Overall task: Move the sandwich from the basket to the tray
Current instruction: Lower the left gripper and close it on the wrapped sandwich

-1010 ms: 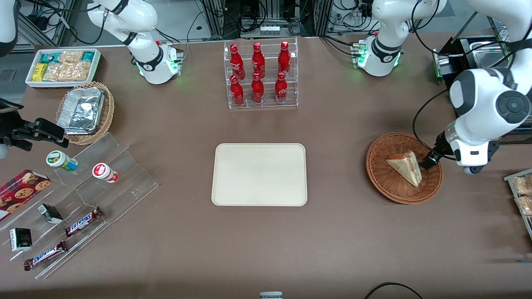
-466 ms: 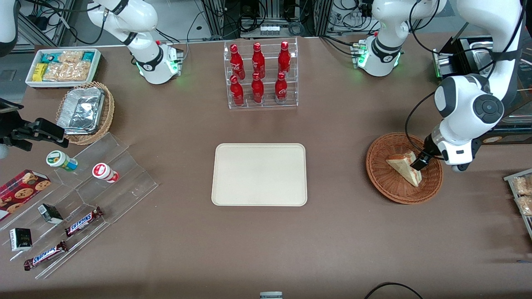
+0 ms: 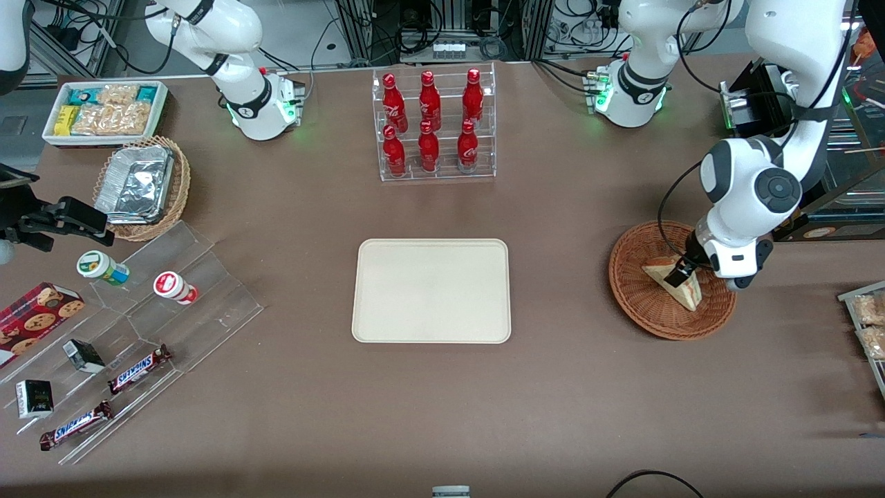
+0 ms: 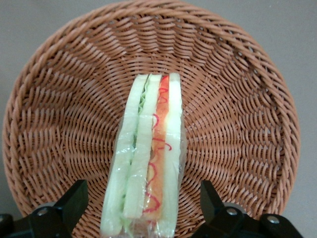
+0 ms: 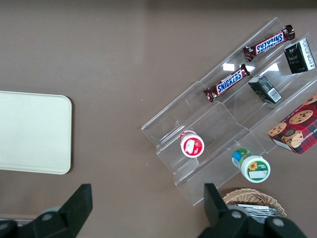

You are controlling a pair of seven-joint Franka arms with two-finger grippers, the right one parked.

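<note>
The sandwich [image 3: 679, 283] is a plastic-wrapped wedge of pale bread lying in the reddish-brown wicker basket [image 3: 639, 294] toward the working arm's end of the table. The left wrist view shows its edge with green and orange-red filling [image 4: 151, 158] on the basket's weave [image 4: 237, 109]. My gripper [image 3: 676, 272] hangs just above the sandwich, open, with one black finger [image 4: 74, 201] on each side of the wedge and a gap between each finger and the wrap. The cream-beige tray [image 3: 431, 290] lies flat at the table's middle, with nothing on it.
A clear rack of red bottles [image 3: 433, 124] stands farther from the front camera than the tray. Toward the parked arm's end are a tan basket of foil containers [image 3: 142, 185], a white snack bin [image 3: 105, 111] and an acrylic stand with snacks [image 3: 131, 346]. Packets [image 3: 870, 325] lie beside the basket.
My gripper has moved from the basket's rim toward the tray side, over the sandwich, and now straddles it. The sandwich and basket have not moved.
</note>
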